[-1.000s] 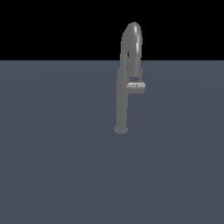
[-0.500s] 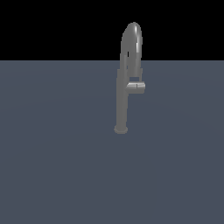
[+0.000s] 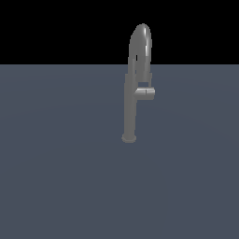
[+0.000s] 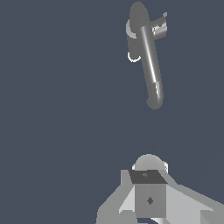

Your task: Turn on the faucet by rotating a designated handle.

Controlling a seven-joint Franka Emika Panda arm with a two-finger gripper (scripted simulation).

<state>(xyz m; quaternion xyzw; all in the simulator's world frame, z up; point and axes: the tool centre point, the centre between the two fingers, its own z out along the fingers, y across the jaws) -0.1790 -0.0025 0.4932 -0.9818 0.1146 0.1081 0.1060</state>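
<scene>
Wrist view, near end: only pale grey arm (image 4: 148, 194) hardware shows at the frame's lower edge; fingers not visible, so can't tell whether they're released or clenched. Faucet (image 4: 148, 61) sits well apart from it, in the upper right of that frame, seen from above, spout running down toward centre. Handle (image 4: 158, 29) pokes out sideways beside the column.

Exterior view: faucet (image 3: 130, 107) upright on the dark table (image 3: 60, 177), centre-right; handle (image 3: 145, 93) sticks out toward the frame's right, mid-column. Arm out of frame.
</scene>
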